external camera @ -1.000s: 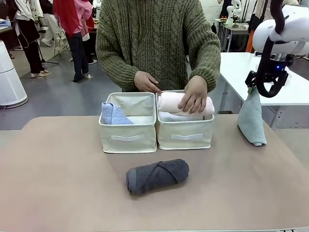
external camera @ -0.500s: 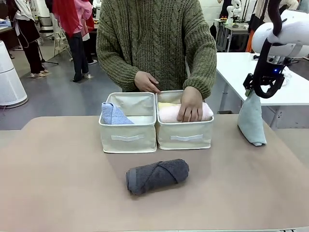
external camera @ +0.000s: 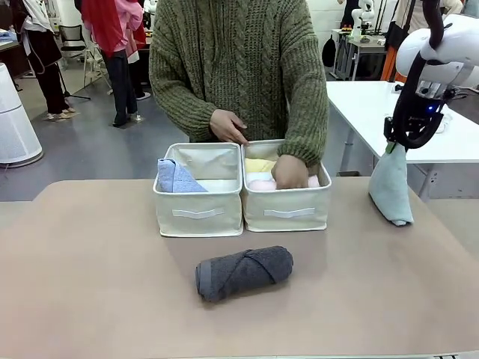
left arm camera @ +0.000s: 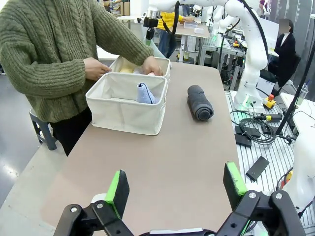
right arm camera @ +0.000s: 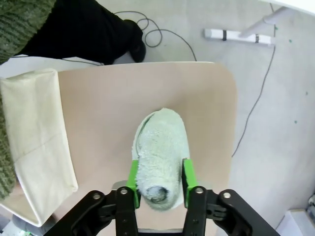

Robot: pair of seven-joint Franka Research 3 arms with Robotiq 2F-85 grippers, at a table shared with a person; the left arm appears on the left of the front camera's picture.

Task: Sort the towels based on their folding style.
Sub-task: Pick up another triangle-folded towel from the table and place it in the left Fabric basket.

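My right gripper (external camera: 394,142) (right arm camera: 158,183) is shut on the tip of the pale grey-green cone towel (external camera: 391,187) (right arm camera: 160,152), which stands point-up on the table near its right edge. The dark grey rolled towel (external camera: 244,272) (left arm camera: 200,102) lies in front of the two cream boxes. In the left box (external camera: 199,213) (left arm camera: 123,108) rests the periwinkle blue cone (external camera: 176,178) (left arm camera: 145,93). Inside the right box (external camera: 287,209) the person's hand (external camera: 290,172) presses the pale pink roll (external camera: 262,184) down beside the yellow roll (external camera: 259,164). My left gripper (left arm camera: 174,189) stands open above the table's left end.
The person in a green knitted sweater (external camera: 239,67) stands at the far side, other hand (external camera: 228,126) on the boxes' rim. A white table (external camera: 404,112) stands behind at right. Bare tabletop (external camera: 97,284) spreads left and front of the boxes.
The person's hand has pushed the pale pink roll down into the right box. My right gripper with the grey-green cone has shifted only slightly.
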